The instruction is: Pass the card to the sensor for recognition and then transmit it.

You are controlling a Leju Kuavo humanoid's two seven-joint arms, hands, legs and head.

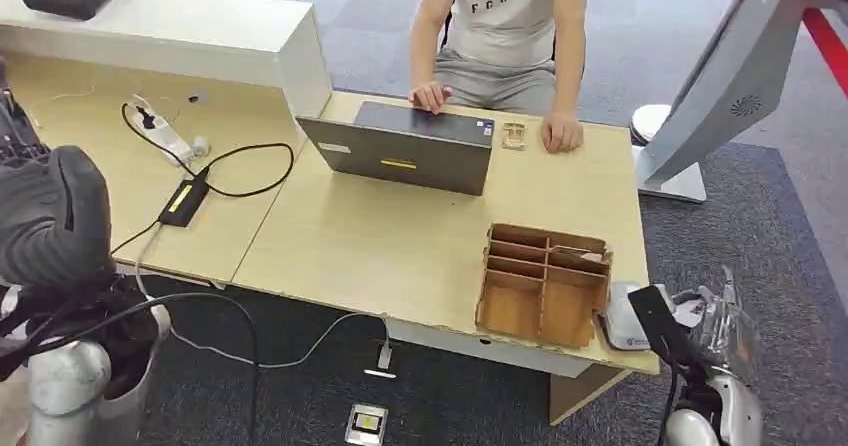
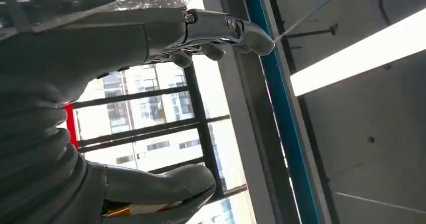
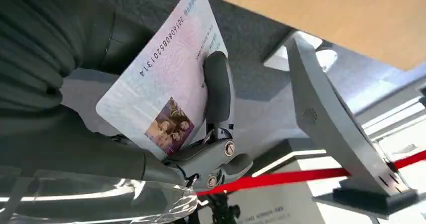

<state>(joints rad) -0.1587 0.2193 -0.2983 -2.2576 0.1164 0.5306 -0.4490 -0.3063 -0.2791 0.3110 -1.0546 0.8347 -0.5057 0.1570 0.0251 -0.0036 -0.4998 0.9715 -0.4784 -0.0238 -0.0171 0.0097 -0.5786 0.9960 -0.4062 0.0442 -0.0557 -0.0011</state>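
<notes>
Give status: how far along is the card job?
Done: the card is picked up; the right robot hand grips it beside the desk, near the organizer. In hand: carrying it, not visibly at any sensor yet. Left: scan, then pass it to the person across the desk. The left robot hand holds nothing.

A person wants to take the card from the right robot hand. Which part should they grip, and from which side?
Probably the short end opposite the photo: it lies bare, while a finger of the right robot hand presses on the card along a long edge. Come from that free end.
</notes>
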